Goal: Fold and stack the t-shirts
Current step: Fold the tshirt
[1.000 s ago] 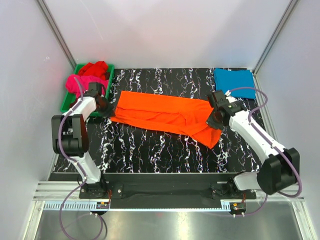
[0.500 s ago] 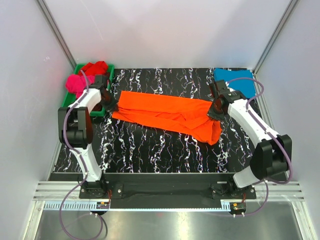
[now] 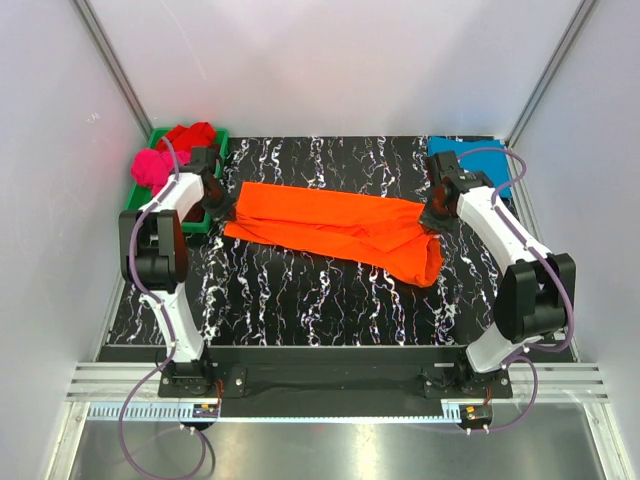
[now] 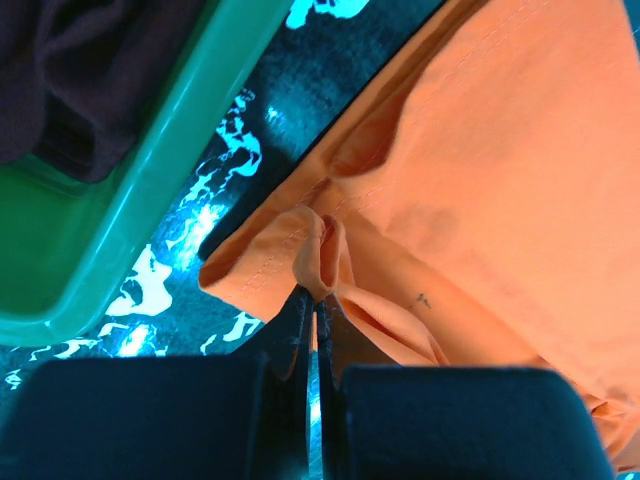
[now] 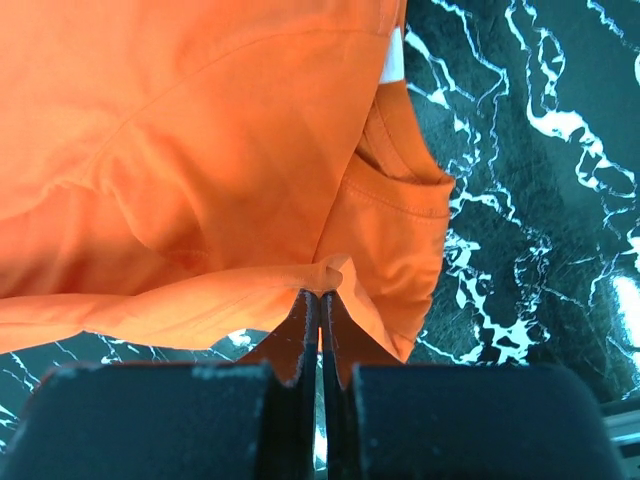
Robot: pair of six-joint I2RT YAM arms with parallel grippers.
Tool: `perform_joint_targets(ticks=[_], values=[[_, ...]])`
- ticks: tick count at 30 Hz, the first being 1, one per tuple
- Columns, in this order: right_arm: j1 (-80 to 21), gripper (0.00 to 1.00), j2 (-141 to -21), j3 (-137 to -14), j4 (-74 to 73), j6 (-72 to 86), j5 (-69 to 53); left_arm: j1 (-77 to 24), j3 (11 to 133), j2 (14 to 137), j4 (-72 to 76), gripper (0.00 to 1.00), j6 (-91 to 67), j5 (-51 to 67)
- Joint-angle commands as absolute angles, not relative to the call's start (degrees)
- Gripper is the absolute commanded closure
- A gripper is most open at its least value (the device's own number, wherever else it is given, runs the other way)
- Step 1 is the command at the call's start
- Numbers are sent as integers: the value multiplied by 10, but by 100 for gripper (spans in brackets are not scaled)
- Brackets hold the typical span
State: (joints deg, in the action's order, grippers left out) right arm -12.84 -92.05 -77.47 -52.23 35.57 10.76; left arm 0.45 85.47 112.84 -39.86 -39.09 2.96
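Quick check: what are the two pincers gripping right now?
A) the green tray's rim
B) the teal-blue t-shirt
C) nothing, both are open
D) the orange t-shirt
D: each wrist view shows shut jaws pinching a fold of the orange t-shirt, the left pincer at one end and the right pincer at the other.

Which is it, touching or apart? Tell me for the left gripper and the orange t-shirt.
Touching. The left wrist view shows the left gripper with its jaws shut on a pinched fold at the edge of the orange t-shirt.
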Motion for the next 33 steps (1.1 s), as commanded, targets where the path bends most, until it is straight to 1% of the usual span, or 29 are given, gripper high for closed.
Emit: perform_joint_targets(ticks=[1, 9, 17, 25, 26, 27, 28, 29, 30, 32, 33], values=[[-118, 100, -932, -813, -518, 330, 104, 4, 889, 1141, -400, 100, -395, 11], [-108, 100, -992, -859, -516, 300, 96, 4, 901, 1164, -403, 100, -399, 5], [-88, 100, -1041, -881, -505, 280, 88, 4, 915, 1176, -398, 100, -405, 2], [-76, 100, -1061, -903, -508, 259, 89, 3, 955, 1201, -425, 100, -405, 2], [-76, 100, -1063, -905, -506, 258, 89, -10, 959, 1201, -426, 100, -404, 1], [-76, 100, -1067, -911, -506, 258, 85, -10, 963, 1201, -425, 98, -404, 2], [-76, 100, -1070, -914, -507, 258, 82, -10, 965, 1198, -425, 91, -403, 2], [-76, 100, -1073, -920, -505, 258, 77, -10, 966, 1193, -425, 67, -403, 2], [-76, 100, -1077, -922, -505, 258, 66, -10, 968, 1182, -425, 58, -403, -12], [-76, 100, -1082, -927, -501, 259, 59, -10, 968, 1169, -425, 45, -396, -25], [-76, 100, -1085, -930, -501, 260, 57, -10, 968, 1163, -431, 41, -389, -29]])
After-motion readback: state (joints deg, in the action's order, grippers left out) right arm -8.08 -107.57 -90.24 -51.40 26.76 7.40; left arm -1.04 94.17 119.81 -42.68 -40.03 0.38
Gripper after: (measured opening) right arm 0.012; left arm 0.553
